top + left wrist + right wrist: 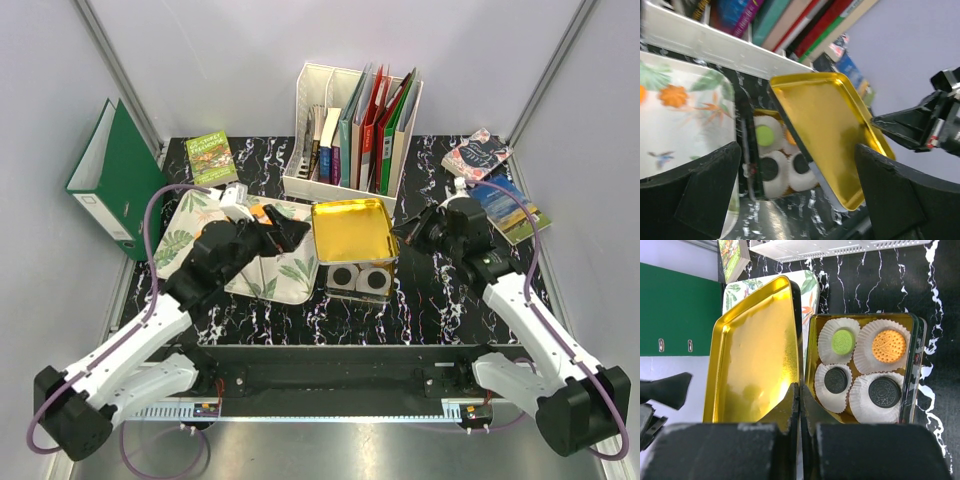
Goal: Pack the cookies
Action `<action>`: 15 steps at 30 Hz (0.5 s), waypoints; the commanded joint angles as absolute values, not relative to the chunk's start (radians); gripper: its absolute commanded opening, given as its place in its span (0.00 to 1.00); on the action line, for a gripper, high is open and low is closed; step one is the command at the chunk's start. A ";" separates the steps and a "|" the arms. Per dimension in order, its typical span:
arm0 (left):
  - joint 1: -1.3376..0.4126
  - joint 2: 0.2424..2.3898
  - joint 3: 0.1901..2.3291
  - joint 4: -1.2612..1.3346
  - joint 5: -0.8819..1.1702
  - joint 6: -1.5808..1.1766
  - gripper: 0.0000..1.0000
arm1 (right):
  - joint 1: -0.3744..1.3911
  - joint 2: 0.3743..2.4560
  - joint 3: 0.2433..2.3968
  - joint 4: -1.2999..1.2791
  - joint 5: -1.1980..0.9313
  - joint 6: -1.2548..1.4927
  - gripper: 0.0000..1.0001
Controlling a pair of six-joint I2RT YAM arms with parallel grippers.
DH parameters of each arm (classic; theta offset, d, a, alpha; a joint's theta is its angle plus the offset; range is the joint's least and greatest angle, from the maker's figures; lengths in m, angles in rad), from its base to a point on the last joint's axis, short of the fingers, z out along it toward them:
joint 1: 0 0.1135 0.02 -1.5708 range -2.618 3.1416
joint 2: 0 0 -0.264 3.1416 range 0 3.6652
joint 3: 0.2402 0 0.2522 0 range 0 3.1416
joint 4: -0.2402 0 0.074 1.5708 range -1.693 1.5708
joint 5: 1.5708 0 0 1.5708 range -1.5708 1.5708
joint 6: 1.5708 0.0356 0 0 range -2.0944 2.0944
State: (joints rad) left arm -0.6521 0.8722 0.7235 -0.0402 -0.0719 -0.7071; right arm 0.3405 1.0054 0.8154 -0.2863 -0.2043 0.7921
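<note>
A gold tin holds the cookies in white paper cups: a green one, an orange one and two black ones. Its gold lid hangs tilted over the tin's back half, gold inside facing up. My right gripper is shut on the lid's right rim. My left gripper is open at the lid's left side, fingers wide and empty. From the top, only the two black cookies show; the lid hides the others.
A floral tray lies left of the tin, partly under my left arm. A white file rack with books stands behind. A green binder leans at the left wall. Loose books lie at the back.
</note>
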 commanded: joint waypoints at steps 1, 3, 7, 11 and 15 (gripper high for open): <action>-0.609 0.899 0.675 0.136 0.211 -0.844 0.99 | 0.347 0.963 0.841 -0.261 -0.225 0.752 0.00; -0.611 0.890 0.686 0.118 0.210 -0.783 0.99 | 0.347 0.962 0.853 -0.276 -0.219 0.752 0.00; -0.614 0.848 0.724 0.005 0.131 -0.649 0.99 | 0.345 1.000 0.908 -0.385 -0.212 0.765 0.00; -0.617 0.787 0.742 -0.072 0.042 -0.540 0.99 | 0.316 1.103 0.953 -0.428 -0.317 0.811 0.00; -0.640 0.772 0.750 -0.121 -0.060 -0.450 0.99 | 0.267 1.166 0.937 -0.422 -0.406 0.877 0.00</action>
